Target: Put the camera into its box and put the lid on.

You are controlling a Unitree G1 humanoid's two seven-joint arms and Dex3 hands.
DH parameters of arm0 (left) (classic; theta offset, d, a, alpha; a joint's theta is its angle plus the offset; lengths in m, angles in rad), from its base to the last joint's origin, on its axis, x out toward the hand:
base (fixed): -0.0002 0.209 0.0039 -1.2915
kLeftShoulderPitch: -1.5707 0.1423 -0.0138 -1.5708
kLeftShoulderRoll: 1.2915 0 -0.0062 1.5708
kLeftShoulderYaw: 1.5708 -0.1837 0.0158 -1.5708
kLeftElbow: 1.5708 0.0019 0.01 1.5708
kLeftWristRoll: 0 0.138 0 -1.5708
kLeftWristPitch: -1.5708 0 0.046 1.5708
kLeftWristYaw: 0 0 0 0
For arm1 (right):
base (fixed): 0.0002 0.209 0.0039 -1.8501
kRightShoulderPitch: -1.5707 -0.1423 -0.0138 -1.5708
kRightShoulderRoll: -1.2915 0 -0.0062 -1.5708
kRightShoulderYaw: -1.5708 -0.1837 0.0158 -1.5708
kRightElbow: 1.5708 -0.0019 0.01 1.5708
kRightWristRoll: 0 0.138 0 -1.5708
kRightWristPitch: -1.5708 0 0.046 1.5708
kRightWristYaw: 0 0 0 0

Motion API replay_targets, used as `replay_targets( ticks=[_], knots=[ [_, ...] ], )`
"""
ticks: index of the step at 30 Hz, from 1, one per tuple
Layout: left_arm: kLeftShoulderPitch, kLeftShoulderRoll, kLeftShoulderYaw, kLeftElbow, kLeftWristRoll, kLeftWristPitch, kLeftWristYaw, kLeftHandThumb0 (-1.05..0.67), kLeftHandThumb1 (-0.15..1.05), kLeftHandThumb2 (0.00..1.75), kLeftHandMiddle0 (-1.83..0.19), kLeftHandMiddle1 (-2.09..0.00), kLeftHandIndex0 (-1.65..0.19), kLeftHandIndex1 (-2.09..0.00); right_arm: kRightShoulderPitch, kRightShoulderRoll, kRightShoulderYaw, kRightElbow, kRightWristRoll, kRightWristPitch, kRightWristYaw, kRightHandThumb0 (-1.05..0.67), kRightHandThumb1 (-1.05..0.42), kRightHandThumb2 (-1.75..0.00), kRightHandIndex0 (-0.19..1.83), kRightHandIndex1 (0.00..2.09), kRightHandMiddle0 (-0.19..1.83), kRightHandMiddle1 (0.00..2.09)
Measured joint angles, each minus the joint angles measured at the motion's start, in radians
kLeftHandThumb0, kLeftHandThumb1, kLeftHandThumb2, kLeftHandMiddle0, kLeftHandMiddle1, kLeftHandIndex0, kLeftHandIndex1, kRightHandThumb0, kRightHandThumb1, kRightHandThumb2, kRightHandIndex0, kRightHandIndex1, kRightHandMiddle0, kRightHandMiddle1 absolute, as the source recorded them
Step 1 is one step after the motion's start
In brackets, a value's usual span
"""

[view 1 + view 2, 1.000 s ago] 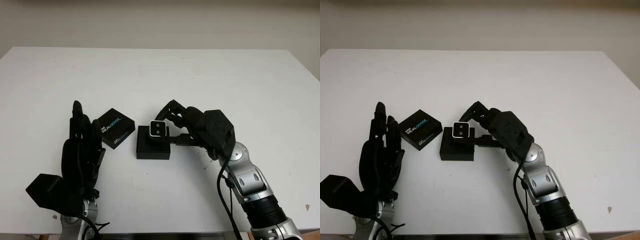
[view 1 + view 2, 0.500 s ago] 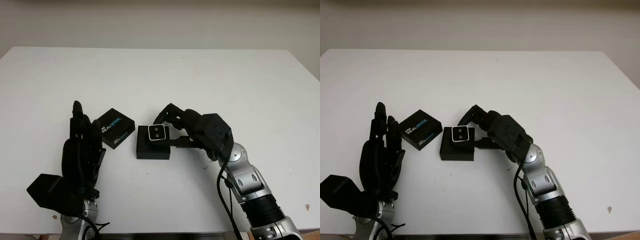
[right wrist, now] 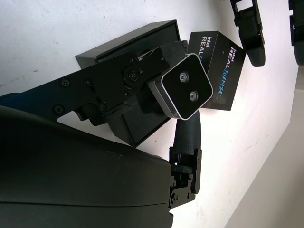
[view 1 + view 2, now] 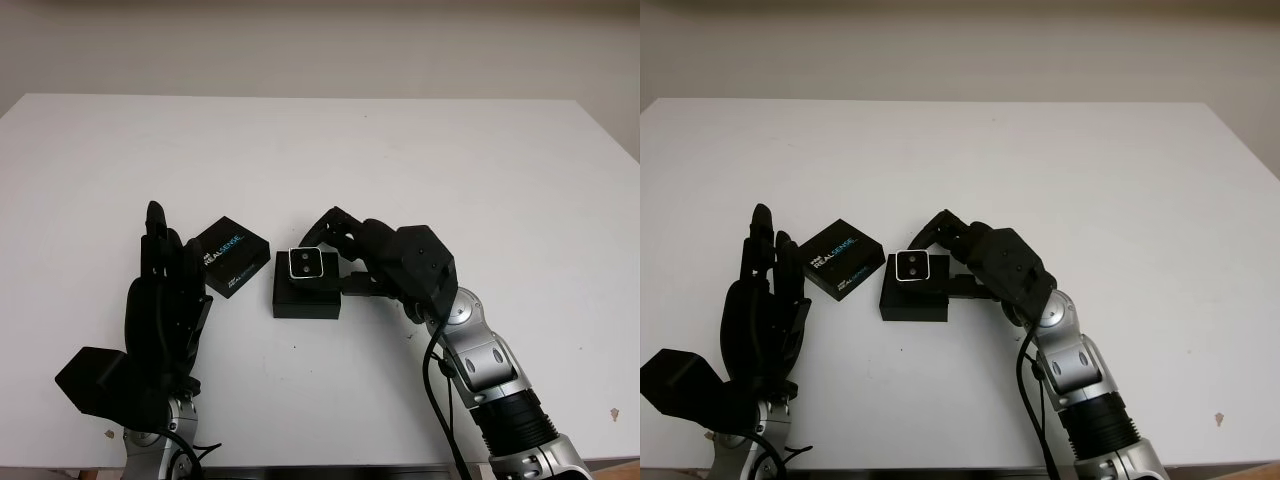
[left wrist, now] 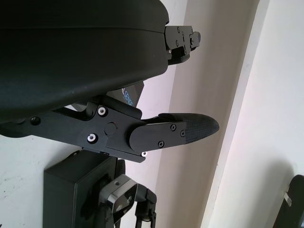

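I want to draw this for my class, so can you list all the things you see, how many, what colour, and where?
camera: one, silver rim with a black face, held over the box near the table's middle.
box: one, black, open, on the table under the camera.
lid: one, black with white and blue print, on the table just left of the box.
table: one, white, under everything.
right hand: one, black, shut on the camera above the box.
left hand: one, black, open, beside the lid at the table's near left.
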Motion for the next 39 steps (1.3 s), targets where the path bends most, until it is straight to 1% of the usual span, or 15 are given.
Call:
replay_targets(
  ticks=[9, 39],
  knots=[
    [0.000, 0.000, 0.000, 0.000, -0.003, 0.000, -0.002, -0.57, 1.05, 0.46, 0.05, -0.06, 0.08, -0.06, 0.002, 0.004, 0.000, 0.000, -0.001, 0.006, -0.012, -0.37, -0.97, -0.06, 0.19, 0.05, 0.18, 1.90],
    [0.000, 0.000, 0.001, 0.000, -0.009, -0.001, 0.002, -0.57, 1.05, 0.45, 0.05, -0.06, 0.07, -0.06, 0.024, -0.013, 0.006, -0.001, -0.032, -0.014, 0.001, -0.36, -0.97, -0.05, 0.21, 0.06, 0.20, 1.82]
  ],
)
